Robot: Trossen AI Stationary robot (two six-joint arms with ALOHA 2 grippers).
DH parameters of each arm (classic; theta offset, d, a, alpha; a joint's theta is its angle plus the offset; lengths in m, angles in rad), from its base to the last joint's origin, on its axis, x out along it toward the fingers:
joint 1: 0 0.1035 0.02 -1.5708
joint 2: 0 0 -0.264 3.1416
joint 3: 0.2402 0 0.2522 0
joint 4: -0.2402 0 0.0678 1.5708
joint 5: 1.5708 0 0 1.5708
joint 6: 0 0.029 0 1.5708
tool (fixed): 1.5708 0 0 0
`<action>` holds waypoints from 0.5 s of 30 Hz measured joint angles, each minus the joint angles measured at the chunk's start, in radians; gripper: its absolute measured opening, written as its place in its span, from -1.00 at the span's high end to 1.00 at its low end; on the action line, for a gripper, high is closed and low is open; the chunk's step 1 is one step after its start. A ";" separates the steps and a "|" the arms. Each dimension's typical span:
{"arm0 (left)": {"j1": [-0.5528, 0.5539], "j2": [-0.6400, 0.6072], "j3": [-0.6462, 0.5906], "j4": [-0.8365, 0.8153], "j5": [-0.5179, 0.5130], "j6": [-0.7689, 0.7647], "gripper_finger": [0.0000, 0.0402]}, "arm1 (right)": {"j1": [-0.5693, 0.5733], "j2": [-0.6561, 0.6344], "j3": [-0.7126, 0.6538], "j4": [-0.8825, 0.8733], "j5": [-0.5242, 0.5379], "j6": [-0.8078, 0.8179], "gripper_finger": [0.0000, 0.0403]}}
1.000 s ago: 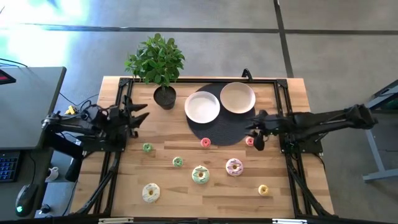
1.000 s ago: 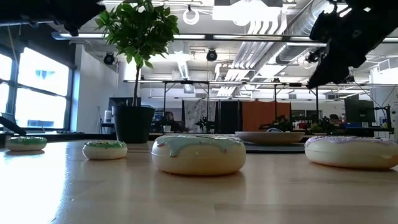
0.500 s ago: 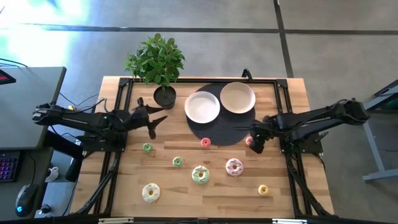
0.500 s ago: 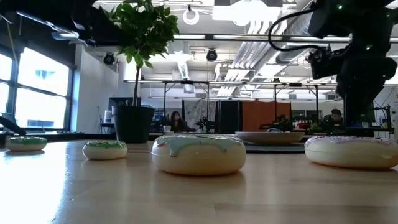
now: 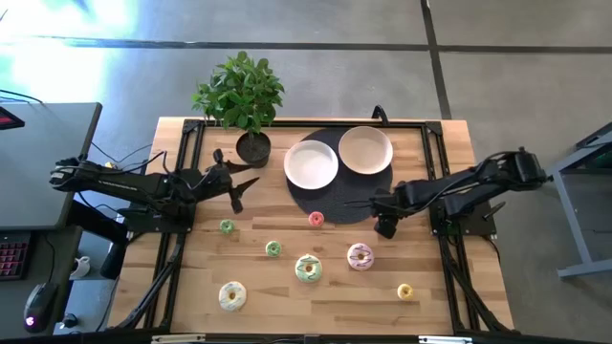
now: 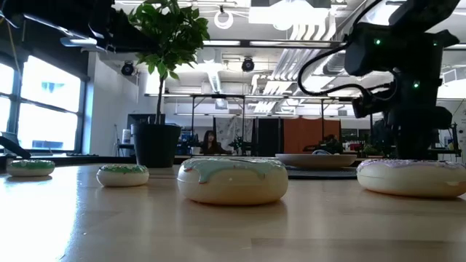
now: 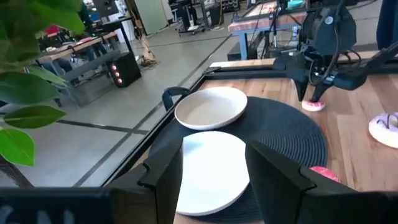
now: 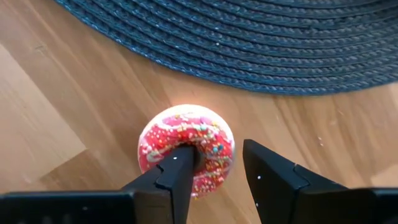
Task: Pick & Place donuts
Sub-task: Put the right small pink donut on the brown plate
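Landmark: the round dark mat (image 5: 337,182) on the wooden surface (image 5: 191,277).

Right tool (image 5: 386,225) sits low at the mat's right edge, over a small pink-red donut (image 8: 186,151). In the right wrist view the fingers are spread: one finger tip (image 8: 179,167) rests in or over the donut's hole, the other stands just outside the ring. The donut lies flat on the wood, just off the mat's woven rim; not lifted.

Left tool (image 5: 232,183) hovers to the left of the mat, near the potted plant (image 5: 243,100), fingers spread and holding nothing. Its wrist view looks across the mat at both plates.

On the mat: a white plate (image 5: 311,163) and a cream plate (image 5: 365,150), touching or nearly so; both bare. A second small pink donut (image 5: 316,219) lies on the mat's front edge.

In front of the mat, on bare wood: a larger pink-frosted donut (image 5: 360,256), a larger green-cream donut (image 5: 308,268), a pale yellow donut (image 5: 232,296), two tiny green donuts (image 5: 273,248) (image 5: 227,226), and a tiny orange-yellow donut (image 5: 404,291) towards the front right.
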 joint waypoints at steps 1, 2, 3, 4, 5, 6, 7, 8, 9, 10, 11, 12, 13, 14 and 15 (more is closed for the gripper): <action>0.000 0.000 0.000 -0.001 0.000 0.000 0.15 | -0.001 0.008 0.000 0.006 -0.004 0.002 0.34; 0.000 0.000 0.000 0.001 0.000 0.000 0.15 | -0.001 0.017 0.001 0.011 -0.004 0.004 0.37; 0.000 -0.001 0.000 0.003 0.000 0.001 0.15 | 0.000 0.022 0.002 0.014 -0.004 0.009 0.41; 0.000 -0.001 0.000 0.002 0.000 0.006 0.15 | 0.000 0.027 0.002 0.016 -0.003 0.017 0.45; 0.000 0.000 0.000 0.001 0.000 0.013 0.15 | 0.000 0.030 0.003 0.017 -0.001 0.024 0.51; 0.000 0.000 0.000 0.001 0.000 0.023 0.15 | 0.000 0.030 0.003 0.017 0.001 0.028 0.57; 0.000 0.000 0.000 0.002 0.000 0.028 0.15 | 0.000 0.030 0.003 0.017 0.005 0.031 0.64; 0.000 -0.001 0.000 0.002 -0.001 0.030 0.15 | 0.000 0.025 0.004 0.015 0.010 0.038 0.71; 0.000 0.000 0.000 0.001 -0.001 0.031 0.15 | 0.000 0.020 0.005 0.013 0.012 0.045 0.78; 0.000 0.000 0.000 0.001 -0.002 0.031 0.15 | 0.000 0.011 0.010 0.011 0.013 0.047 0.84; 0.000 0.000 0.000 0.001 -0.002 0.031 0.15 | 0.000 0.001 0.023 0.010 0.013 0.046 0.89; 0.000 0.000 0.000 0.002 -0.002 0.032 0.15 | 0.000 -0.013 0.038 0.011 0.015 0.040 0.93; 0.000 0.000 0.000 0.002 -0.002 0.032 0.15 | -0.001 -0.029 0.058 0.014 0.021 0.027 0.95; 0.000 0.000 0.000 0.002 -0.002 0.033 0.15 | 0.000 -0.042 0.081 0.021 0.051 0.016 0.96; 0.000 0.000 0.000 0.003 -0.002 0.034 0.15 | 0.000 -0.052 0.102 0.032 0.098 0.001 0.95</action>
